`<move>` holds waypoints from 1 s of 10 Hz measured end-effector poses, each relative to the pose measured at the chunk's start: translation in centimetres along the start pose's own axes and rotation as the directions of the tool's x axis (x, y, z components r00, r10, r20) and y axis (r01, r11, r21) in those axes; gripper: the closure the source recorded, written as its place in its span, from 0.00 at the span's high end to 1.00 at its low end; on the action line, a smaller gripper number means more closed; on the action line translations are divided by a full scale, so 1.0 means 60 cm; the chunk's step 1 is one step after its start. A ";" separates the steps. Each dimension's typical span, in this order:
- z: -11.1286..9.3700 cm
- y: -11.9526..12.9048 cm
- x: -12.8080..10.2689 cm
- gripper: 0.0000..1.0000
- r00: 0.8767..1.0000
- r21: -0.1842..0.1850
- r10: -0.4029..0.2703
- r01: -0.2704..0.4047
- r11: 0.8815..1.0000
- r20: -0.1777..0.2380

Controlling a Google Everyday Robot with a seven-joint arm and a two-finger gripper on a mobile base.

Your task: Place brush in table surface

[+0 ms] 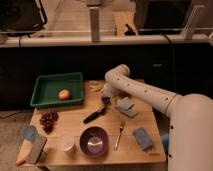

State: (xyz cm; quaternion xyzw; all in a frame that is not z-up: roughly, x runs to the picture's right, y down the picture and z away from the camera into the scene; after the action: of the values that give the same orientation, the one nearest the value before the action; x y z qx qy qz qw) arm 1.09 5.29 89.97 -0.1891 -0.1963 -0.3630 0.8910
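The gripper [105, 99] hangs low over the back middle of the table surface [71, 118], at the end of the white arm [145, 92] that reaches in from the right. Whether it is spread or closed cannot be told.

The brush [95, 115] lies flat on the wood just in front of the gripper, slanting away to the front left. Its nearer end sits right under the gripper, and contact cannot be made out.

Just right of the gripper lies a grey-blue pad [126, 106]. Further front and right are a silver fork [120, 134] and a blue-grey block [142, 138]. Straight ahead near the front edge stands a purple bowl [94, 141], with a white cup [67, 144] beside it. To the left, a bunch of grapes [48, 120] lies in front of the green tray [57, 76], which holds an orange fruit [63, 94].
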 end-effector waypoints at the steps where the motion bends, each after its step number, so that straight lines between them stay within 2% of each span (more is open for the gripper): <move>1: 0.003 -0.002 0.002 0.80 1.000 -0.004 -0.005 0.005 1.000 0.003; 5: 0.011 -0.010 0.005 0.79 1.000 -0.010 -0.011 0.011 1.000 0.010; 6: 0.016 -0.008 0.008 0.74 1.000 -0.016 -0.012 0.013 1.000 0.011; 8: 0.022 -0.011 0.013 0.55 1.000 -0.021 -0.014 0.014 1.000 0.015; 9: 0.024 -0.013 0.013 0.51 1.000 -0.024 -0.014 0.014 1.000 0.017; 10: 0.027 -0.013 0.013 0.42 1.000 -0.029 -0.015 0.015 0.999 0.017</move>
State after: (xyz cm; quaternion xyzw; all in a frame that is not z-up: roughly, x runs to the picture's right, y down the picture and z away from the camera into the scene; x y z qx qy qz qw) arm 0.71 5.09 91.92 -0.2035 -0.1998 -0.3708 0.8838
